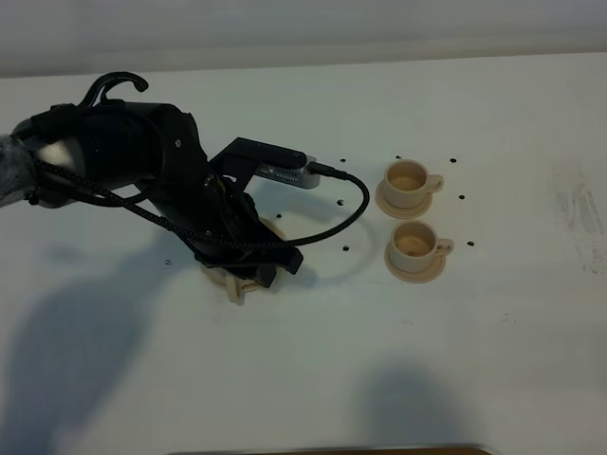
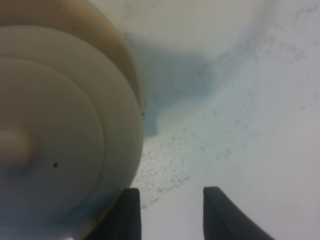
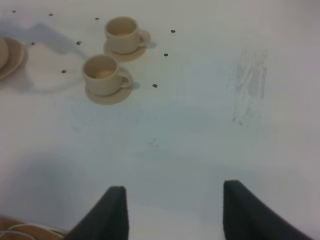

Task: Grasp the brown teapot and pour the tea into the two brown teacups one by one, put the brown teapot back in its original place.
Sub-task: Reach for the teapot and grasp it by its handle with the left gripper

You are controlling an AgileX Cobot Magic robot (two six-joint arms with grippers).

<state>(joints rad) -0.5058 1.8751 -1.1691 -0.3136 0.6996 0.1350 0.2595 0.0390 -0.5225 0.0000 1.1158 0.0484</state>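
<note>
Over the teapot (image 2: 60,150), left claw (image 2: 171,200) released, empty, just beside the pot; grasp step, I reckon; next I need jaws astride its handle; right claw (image 3: 175,187) released, idle.

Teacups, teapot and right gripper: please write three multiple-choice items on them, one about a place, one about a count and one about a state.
1. In the exterior high view, where do the teacups stand from the teapot?
A) to its right
B) to its left
C) on top of it

2. How many teacups are on the table?
A) one
B) two
C) four

3. How is the right gripper?
A) shut on a teacup
B) shut on the teapot
C) open, holding nothing

Answers:
1 A: the teacups stand right of the middle, the teapot left of it.
2 B: two are seen, each on its own saucer.
3 C: its fingers stand apart, with only bare table between them.
</note>
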